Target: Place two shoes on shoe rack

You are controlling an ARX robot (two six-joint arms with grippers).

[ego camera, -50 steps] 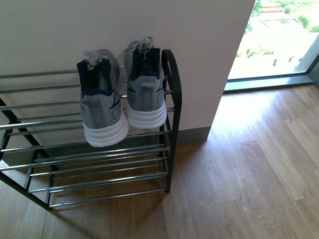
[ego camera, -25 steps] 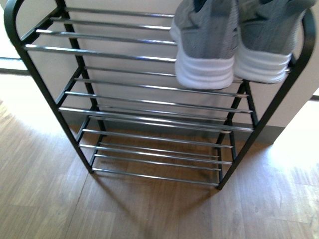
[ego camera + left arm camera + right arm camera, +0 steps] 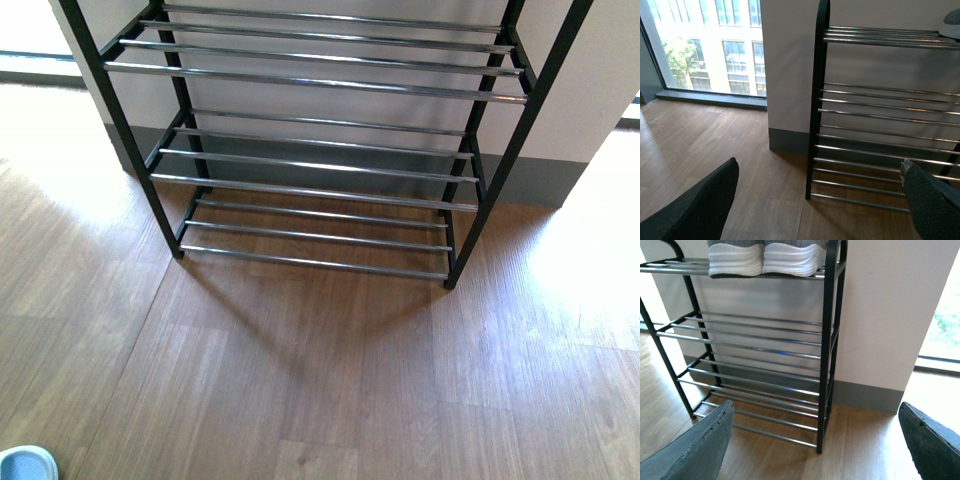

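The shoe rack (image 3: pixel 320 190), black frame with chrome bars, stands against a white wall; the front view shows only its lower tiers. In the right wrist view two grey sneakers with white soles (image 3: pixel 762 257) sit side by side on the rack's (image 3: pixel 827 340) top tier. A grey sneaker edge (image 3: pixel 952 25) shows on the top tier of the rack (image 3: pixel 817 100) in the left wrist view. A pale blue slide (image 3: pixel 25 465) lies on the floor at the front view's bottom left corner. My left gripper (image 3: pixel 820 200) and right gripper (image 3: pixel 815 440) are open and empty above the floor before the rack.
Wood-plank floor (image 3: pixel 330 380) spreads in front of the rack. A grey baseboard (image 3: pixel 865 395) runs along the wall. Floor-to-ceiling windows flank the wall, with one (image 3: pixel 705 45) beyond the rack's left end.
The front view has tilted downward: the sneakers on the top tier have left the picture, the rack's lower tiers and floor fill it, and the slide has come into view.
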